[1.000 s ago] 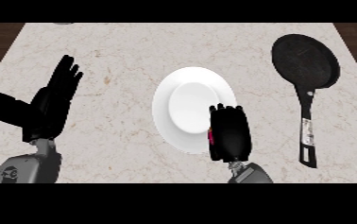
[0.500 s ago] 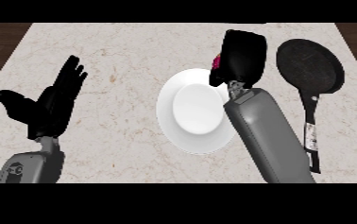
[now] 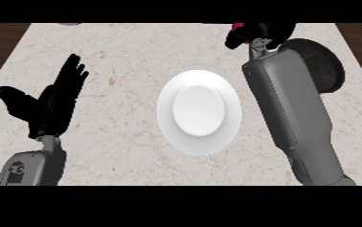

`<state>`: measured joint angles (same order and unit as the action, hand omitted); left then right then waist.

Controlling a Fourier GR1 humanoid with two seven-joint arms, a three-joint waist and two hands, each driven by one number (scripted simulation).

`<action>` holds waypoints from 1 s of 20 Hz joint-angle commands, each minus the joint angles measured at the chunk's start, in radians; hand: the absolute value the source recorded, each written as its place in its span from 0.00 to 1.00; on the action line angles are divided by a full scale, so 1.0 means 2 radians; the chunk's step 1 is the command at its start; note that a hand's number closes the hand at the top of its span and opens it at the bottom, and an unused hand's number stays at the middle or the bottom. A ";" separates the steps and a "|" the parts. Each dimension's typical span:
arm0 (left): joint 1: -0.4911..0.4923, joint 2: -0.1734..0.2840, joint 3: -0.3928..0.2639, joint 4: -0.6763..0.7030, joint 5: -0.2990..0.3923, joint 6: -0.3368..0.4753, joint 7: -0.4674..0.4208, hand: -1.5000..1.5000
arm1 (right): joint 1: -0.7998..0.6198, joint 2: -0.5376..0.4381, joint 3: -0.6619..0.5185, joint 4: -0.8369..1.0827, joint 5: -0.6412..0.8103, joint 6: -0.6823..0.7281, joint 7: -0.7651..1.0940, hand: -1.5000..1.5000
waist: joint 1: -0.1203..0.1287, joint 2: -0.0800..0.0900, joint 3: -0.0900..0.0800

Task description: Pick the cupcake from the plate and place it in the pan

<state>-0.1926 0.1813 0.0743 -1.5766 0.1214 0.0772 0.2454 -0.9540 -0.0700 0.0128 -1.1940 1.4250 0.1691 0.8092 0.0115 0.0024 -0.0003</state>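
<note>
The white plate [image 3: 199, 111] lies bare in the middle of the counter. My right hand [image 3: 259, 32] is stretched far out at the top of the view, fingers curled round the cupcake [image 3: 237, 26], of which only a small pink bit shows at the hand's left side. The hand sits at the upper left rim of the black pan [image 3: 322, 65], which my right forearm largely hides. My left hand [image 3: 53, 101] rests open at the left, fingers up.
The marble counter's far edge runs along the top, right behind my right hand. A dark wooden strip shows at both upper corners. The pan's handle is hidden under my forearm.
My right hand has lifted the cupcake off the plate and carried it up and to the right, toward the pan. The plate now holds nothing. The left hand has stayed put.
</note>
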 commanded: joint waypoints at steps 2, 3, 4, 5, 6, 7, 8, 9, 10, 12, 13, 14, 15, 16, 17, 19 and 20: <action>-0.001 0.001 0.009 0.005 0.005 -0.004 -0.003 0.50 | -0.007 -0.062 -0.055 0.035 -0.016 -0.049 -0.033 1.00 | -0.002 0.000 0.000; 0.019 0.015 0.011 -0.037 0.016 -0.018 0.015 0.50 | 0.016 -0.070 -0.062 0.027 -0.027 -0.054 -0.046 1.00 | -0.001 -0.001 0.000; 0.001 0.013 0.019 -0.004 0.010 -0.009 0.009 0.50 | 0.019 -0.069 -0.063 0.025 -0.026 -0.068 -0.045 1.00 | -0.003 0.000 0.000; 0.006 -0.001 0.002 0.005 -0.004 -0.007 -0.015 0.50 | -0.004 -0.096 -0.086 0.068 -0.034 -0.088 -0.069 1.00 | -0.001 0.001 0.000; 0.016 0.005 0.010 -0.016 0.006 -0.006 0.009 0.50 | 0.053 -0.092 -0.079 0.026 -0.038 -0.095 -0.070 1.00 | -0.004 -0.001 0.000; 0.043 -0.007 -0.005 -0.029 -0.004 -0.008 -0.014 0.50 | 0.029 -0.108 -0.096 0.062 -0.046 -0.111 -0.090 1.00 | 0.000 0.000 0.000; 0.006 -0.001 0.007 -0.002 -0.001 -0.003 -0.004 0.50 | 0.029 -0.135 -0.115 0.053 -0.068 -0.099 -0.116 1.00 | -0.005 0.000 0.000; 0.003 -0.001 0.007 -0.002 0.000 -0.005 -0.001 0.50 | 0.035 -0.130 -0.118 0.074 -0.063 -0.131 -0.113 1.00 | -0.003 0.001 0.000; 0.042 0.002 0.005 -0.025 0.003 -0.016 -0.014 0.50 | 0.063 -0.157 -0.136 0.062 -0.081 -0.135 -0.141 1.00 | -0.003 0.000 0.001; -0.016 0.004 0.015 0.011 0.001 -0.003 0.004 0.50 | 0.072 -0.148 -0.140 0.097 -0.085 -0.183 -0.161 1.00 | -0.004 0.001 0.001; -0.008 -0.013 -0.008 -0.010 -0.015 0.011 0.015 0.50 | 0.051 -0.156 -0.145 0.114 -0.091 -0.167 -0.158 1.00 | -0.002 0.000 0.000; 0.021 0.015 0.015 -0.025 0.013 -0.026 0.011 0.50 | 0.064 -0.172 -0.161 0.134 -0.105 -0.186 -0.187 1.00 | 0.001 0.001 0.001; 0.004 -0.014 0.000 0.003 -0.010 0.002 -0.013 0.50 | 0.051 -0.167 -0.159 0.162 -0.107 -0.201 -0.197 1.00 | 0.000 0.001 0.000; -0.003 0.000 0.008 0.002 -0.006 -0.006 -0.003 0.50 | 0.066 -0.188 -0.170 0.175 -0.120 -0.208 -0.232 1.00 | 0.000 0.002 0.001; 0.006 -0.004 0.003 -0.013 -0.002 -0.008 0.004 0.50 | 0.074 -0.189 -0.176 0.194 -0.126 -0.226 -0.249 1.00 | 0.002 0.002 0.001; 0.007 0.011 0.023 0.002 0.009 -0.023 -0.009 0.50 | 0.072 -0.188 -0.186 0.240 -0.138 -0.261 -0.285 1.00 | 0.005 0.004 0.001; -0.002 -0.016 0.001 0.044 -0.016 -0.009 -0.049 0.50 | 0.049 -0.175 -0.182 0.262 -0.138 -0.265 -0.282 1.00 | 0.004 0.005 0.001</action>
<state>-0.1823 0.1762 0.0893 -1.5693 0.1166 0.0547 0.2224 -0.8349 -0.4176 -0.3226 -0.8099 1.1846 -0.2694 0.3381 0.0152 0.0070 0.0010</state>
